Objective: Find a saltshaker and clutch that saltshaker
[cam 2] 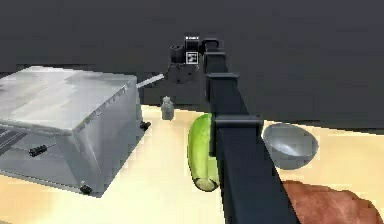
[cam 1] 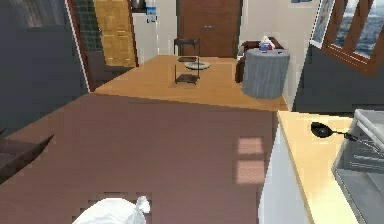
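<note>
A small pale shaker-shaped thing (cam 2: pixel 167 106), possibly the saltshaker, stands on the tan counter (cam 2: pixel 160 185) between a metal box (cam 2: pixel 65 120) and a long green vegetable (cam 2: pixel 203 150). The dark arm (cam 2: pixel 235 130) rises from the bottom edge of the arm side view. At its far end the gripper (cam 2: pixel 152 78) points left, above the small shaker in the picture and near the metal box's upper corner. I cannot tell whether it holds anything, or whether it is over or beside the shaker.
A grey bowl (cam 2: pixel 288 145) and a reddish-brown thing (cam 2: pixel 325 200) lie right of the arm. In the forward view a counter (cam 1: pixel 305 150) with a black utensil (cam 1: pixel 322 129) runs along the right. Brown floor (cam 1: pixel 150 140) stretches ahead to a small table (cam 1: pixel 192 68), a grey drum (cam 1: pixel 265 72) and a door (cam 1: pixel 210 25). A white bag (cam 1: pixel 110 212) lies near.
</note>
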